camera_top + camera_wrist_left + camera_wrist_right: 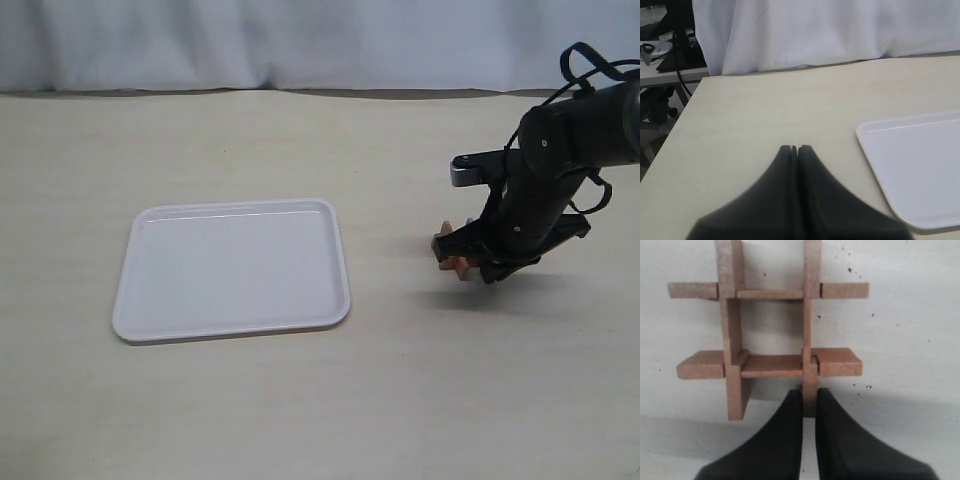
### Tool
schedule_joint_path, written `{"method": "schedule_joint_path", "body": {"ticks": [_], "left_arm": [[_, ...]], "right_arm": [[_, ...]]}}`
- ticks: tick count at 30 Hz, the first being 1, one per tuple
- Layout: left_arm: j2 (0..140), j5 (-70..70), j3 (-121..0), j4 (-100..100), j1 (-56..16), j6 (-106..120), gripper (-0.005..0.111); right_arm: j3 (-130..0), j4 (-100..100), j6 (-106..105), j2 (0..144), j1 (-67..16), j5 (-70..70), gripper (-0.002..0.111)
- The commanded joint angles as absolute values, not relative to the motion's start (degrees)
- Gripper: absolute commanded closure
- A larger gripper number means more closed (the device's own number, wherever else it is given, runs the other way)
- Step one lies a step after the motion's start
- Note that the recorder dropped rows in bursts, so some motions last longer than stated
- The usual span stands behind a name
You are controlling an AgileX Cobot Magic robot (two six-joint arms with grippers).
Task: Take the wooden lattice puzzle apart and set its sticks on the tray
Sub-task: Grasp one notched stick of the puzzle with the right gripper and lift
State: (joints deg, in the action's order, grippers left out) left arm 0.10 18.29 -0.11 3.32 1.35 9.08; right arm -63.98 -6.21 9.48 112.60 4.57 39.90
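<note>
The wooden lattice puzzle (771, 330) is a reddish-brown hash of four interlocked sticks. My right gripper (809, 396) is shut on the end of one of its sticks (810, 315). In the exterior view the puzzle (453, 255) pokes out at the right gripper (462, 256), right of the tray, just above the table with its shadow below. The white tray (232, 268) lies flat at centre left with nothing on it; its corner (912, 167) shows in the left wrist view. My left gripper (794, 148) is shut on nothing, above bare table left of the tray.
The pale table (400, 400) stretches around the tray. A white curtain (300, 40) hangs behind the far edge. Past the table's edge in the left wrist view stand dark equipment and cables (670, 45). The right arm's black body (545, 190) rises over the right side.
</note>
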Motion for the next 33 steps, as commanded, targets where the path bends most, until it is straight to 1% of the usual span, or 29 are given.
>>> {"method": "schedule_joint_path", "body": {"ticks": [1,7,11,21,33], "left_arm": [[0.00,17.70,0.00,3.53,1.24,9.13,0.107],[0.00,17.70,0.00,3.53,1.24,9.13,0.107],[0.00,17.70,0.00,3.53,1.24,9.13,0.107],[0.00,17.70,0.00,3.53,1.24,9.13,0.107],[0.00,17.70,0.00,3.53,1.24,9.13,0.107]], "right_arm": [[-63.78,-6.89,9.63,112.41,4.66,40.97,0.104],[-63.78,-6.88,9.23,112.31,2.07,42.94,0.104],[-63.78,-6.74,9.23,110.94,1.86,43.81,0.104],[-63.78,-6.48,9.23,100.54,1.86,45.10,0.104],[-63.78,-5.73,9.23,100.17,1.86,43.68,0.104]]}}
